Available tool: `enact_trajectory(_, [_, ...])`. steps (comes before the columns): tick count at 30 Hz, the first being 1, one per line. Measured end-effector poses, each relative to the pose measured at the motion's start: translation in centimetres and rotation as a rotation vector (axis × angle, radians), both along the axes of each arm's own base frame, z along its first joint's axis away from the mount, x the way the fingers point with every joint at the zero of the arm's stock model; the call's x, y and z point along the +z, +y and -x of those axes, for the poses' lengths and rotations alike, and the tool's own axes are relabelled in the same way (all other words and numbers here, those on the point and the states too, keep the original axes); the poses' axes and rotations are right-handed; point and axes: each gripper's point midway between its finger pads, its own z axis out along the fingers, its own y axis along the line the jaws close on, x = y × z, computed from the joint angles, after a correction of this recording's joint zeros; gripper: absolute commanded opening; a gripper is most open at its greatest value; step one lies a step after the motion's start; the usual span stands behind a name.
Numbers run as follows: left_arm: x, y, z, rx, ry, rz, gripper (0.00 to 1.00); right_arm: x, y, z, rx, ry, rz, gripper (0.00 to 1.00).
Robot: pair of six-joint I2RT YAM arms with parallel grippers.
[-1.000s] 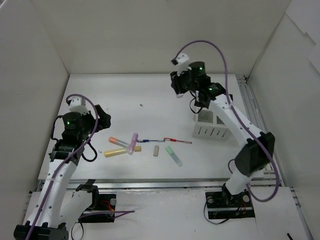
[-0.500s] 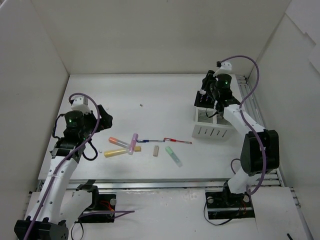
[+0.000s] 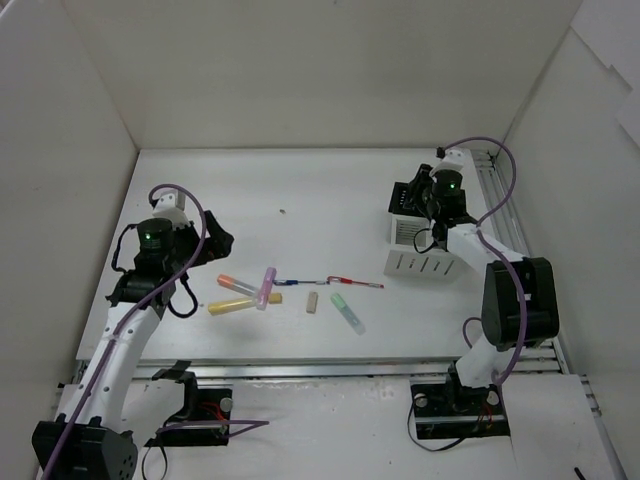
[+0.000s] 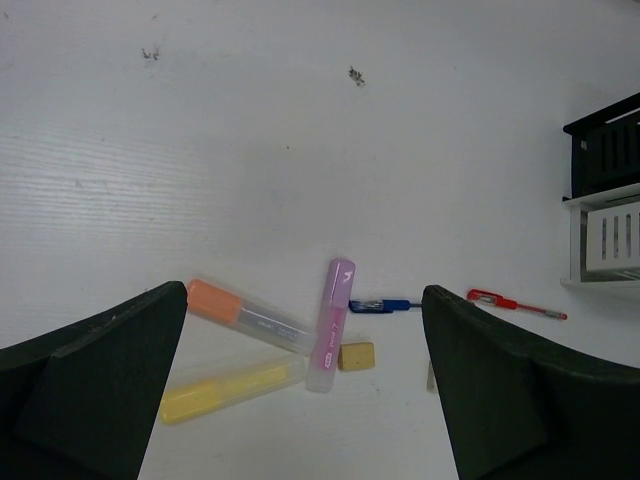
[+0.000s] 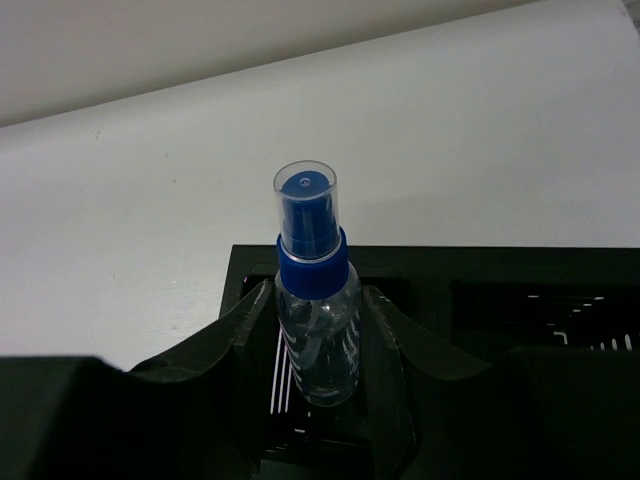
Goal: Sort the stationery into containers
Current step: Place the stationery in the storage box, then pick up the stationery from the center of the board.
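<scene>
My right gripper is shut on a small clear blue-capped bottle and holds it upright over the left compartment of the black box. In the top view this gripper is at the back of the white slotted box. My left gripper is open and empty above the orange, pink and yellow markers and a beige eraser. A blue pen and a red pen lie to the right.
A green marker and a second beige eraser lie mid-table in the top view. The black and white boxes sit at the right edge of the left wrist view. White walls enclose the table.
My right gripper has swung right from the table's back middle and come down over the black box with the bottle. My left gripper has shifted slightly right, toward the markers.
</scene>
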Motion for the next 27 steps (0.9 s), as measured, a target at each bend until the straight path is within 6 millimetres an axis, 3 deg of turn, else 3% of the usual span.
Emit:
enact_trajectory(3, [-1.1,-0.5,-0.1,-0.025,0.037,0.012,1.00,-0.6,0.0,0.3,-0.002,0.014,-0.009,0.48])
enact_trajectory(4, [-1.4,-0.7,-0.1,-0.032,0.049,0.015,1.00,-0.6,0.1,0.3,0.001,0.013,-0.013,0.58])
enact_trajectory(6, [-1.9,-1.1,-0.2,-0.048,0.068,0.021,1.00,-0.1,0.3,0.5,0.009,0.003,-0.018,0.63])
enact_trajectory(7, [-2.2,-1.2,-0.2,-0.057,0.077,0.023,1.00,0.4,0.4,0.6,0.016,-0.006,-0.020,0.72])
enact_trajectory(9, [-2.6,-1.7,-0.2,-0.074,0.093,0.029,1.00,1.7,0.6,1.1,0.035,-0.023,-0.019,0.78])
enact_trajectory(10, [-2.7,-1.9,-0.2,-0.083,0.099,0.031,1.00,2.4,1.1,1.6,0.052,-0.026,-0.011,0.88])
enact_trajectory(12, [-3.1,-2.1,-0.1,-0.096,0.111,0.036,1.00,3.8,1.5,2.7,0.071,-0.027,0.016,0.98])
enact_trajectory(17, [-3.6,-2.6,0.0,-0.124,0.128,0.038,1.00,7.8,6.2,6.9,0.200,-0.044,0.113,0.98])
enact_trajectory(21, [-4.2,-3.0,0.1,-0.137,0.153,0.036,1.00,9.2,10.7,11.8,0.346,-0.041,0.138,0.98])
enact_trajectory(24, [-5.0,-3.8,0.2,-0.160,0.179,0.031,1.00,7.9,13.7,15.3,0.451,0.003,0.147,0.98])
enact_trajectory(27, [-6.0,-4.8,0.6,-0.189,0.214,0.017,1.00,3.9,17.1,18.8,0.573,0.110,0.170,0.98])
